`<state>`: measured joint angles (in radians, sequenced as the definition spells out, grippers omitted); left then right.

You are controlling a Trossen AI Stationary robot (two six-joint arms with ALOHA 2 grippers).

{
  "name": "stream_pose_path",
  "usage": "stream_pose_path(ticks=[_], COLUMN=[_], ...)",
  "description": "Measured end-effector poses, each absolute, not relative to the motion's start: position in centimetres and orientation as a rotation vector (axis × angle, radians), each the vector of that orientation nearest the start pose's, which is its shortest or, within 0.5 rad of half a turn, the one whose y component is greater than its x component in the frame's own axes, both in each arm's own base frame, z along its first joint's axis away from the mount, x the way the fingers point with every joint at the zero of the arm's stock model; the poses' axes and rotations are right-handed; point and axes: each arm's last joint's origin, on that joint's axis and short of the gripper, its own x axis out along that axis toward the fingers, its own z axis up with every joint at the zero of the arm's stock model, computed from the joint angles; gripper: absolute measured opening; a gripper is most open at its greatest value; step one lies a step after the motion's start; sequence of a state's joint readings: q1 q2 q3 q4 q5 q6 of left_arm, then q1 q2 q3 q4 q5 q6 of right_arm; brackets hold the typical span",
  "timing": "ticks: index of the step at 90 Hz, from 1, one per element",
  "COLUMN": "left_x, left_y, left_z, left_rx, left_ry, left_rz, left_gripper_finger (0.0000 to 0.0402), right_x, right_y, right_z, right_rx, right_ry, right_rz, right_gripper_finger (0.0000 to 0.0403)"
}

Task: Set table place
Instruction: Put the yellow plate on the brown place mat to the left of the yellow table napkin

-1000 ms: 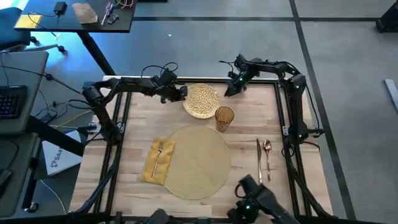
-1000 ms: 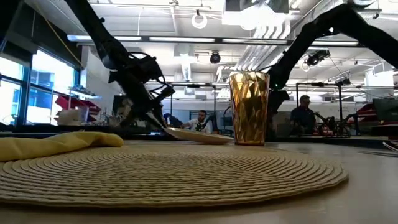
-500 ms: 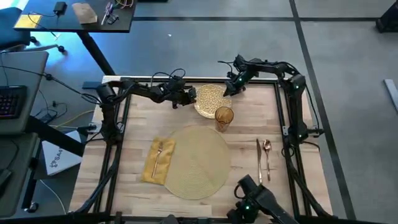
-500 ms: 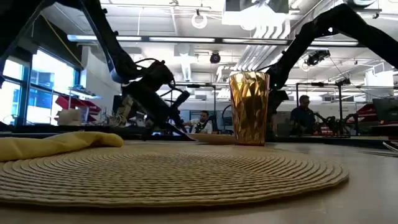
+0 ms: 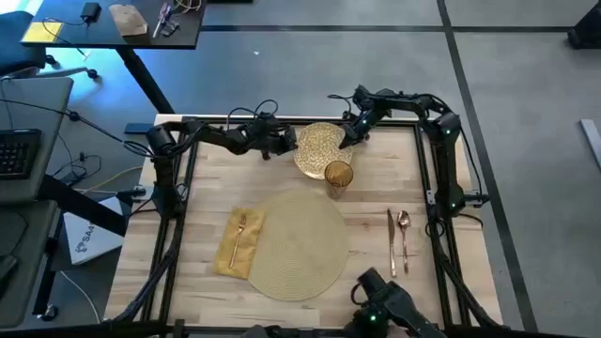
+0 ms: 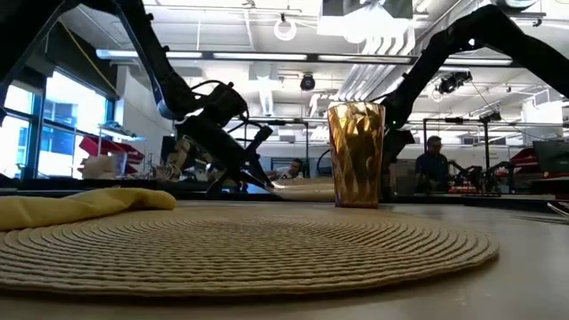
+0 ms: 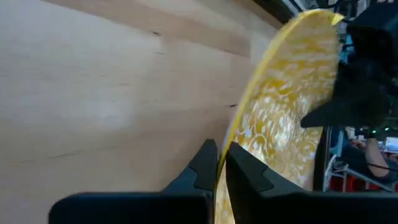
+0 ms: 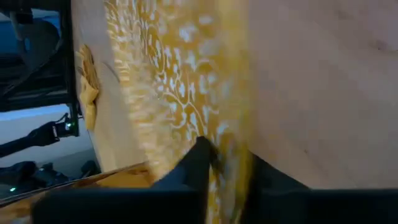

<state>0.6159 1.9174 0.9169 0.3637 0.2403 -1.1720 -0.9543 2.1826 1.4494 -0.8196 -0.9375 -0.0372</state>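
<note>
Inspecting the far middle of the bench (image 5: pixel 366 282), we find the plate (image 5: pixel 319 148) pinched at opposite rims: left tool (image 7: pixel 219 163) closed on its left edge, right tool (image 8: pixel 219 160) closed on its far-right edge. The glass (image 5: pixel 339 176) stands just beside it, the placemat (image 5: pixel 296 246) nearer. We judge the plate stiff, glazed, slippery and breakable; rim grips suit it. A sign by the bench's left frame is too small to read.

Light wood desk (image 5: pixel 216 174), woven placemat (image 5: pixel 298 244) centre, yellow napkin (image 5: pixel 240 242) beside it, amber glass (image 5: pixel 338 176), knife (image 5: pixel 391 229) and spoon (image 5: pixel 403 225)
</note>
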Motion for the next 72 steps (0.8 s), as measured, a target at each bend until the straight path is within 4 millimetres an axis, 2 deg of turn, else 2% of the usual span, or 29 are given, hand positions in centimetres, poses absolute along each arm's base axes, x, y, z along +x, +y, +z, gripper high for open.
stream_pose_path(ticks=[12,30,39,58,72], left_x=[30.1,28.5,27.3,24.3,22.2], left_y=[21.2,22.5,23.1,23.1,21.5], left_z=[14.1,18.3,20.3,25.1,28.3], left_rx=[-1.312,-1.198,-1.143,-1.005,-0.931], left_ry=[0.261,0.148,0.094,0.01,0.004], left_rz=[0.655,0.613,0.614,0.606,0.606], left_gripper_finger=[0.0009,0.0049,0.0074,0.0105,0.0107], right_x=[23.6,20.6,19.4,19.0,19.6], right_y=[-31.4,-32.6,-32.6,-30.5,-26.8], right_z=[13.6,18.9,21.7,27.9,32.9], right_rx=[1.238,1.273,1.238,1.193,1.125], right_ry=[0.852,0.7,0.644,0.482,0.428], right_rz=[-0.004,-0.083,-0.135,-0.022,0.083], right_gripper_finger=[0.0005,0.0001,0.0001,0.0,0.0])
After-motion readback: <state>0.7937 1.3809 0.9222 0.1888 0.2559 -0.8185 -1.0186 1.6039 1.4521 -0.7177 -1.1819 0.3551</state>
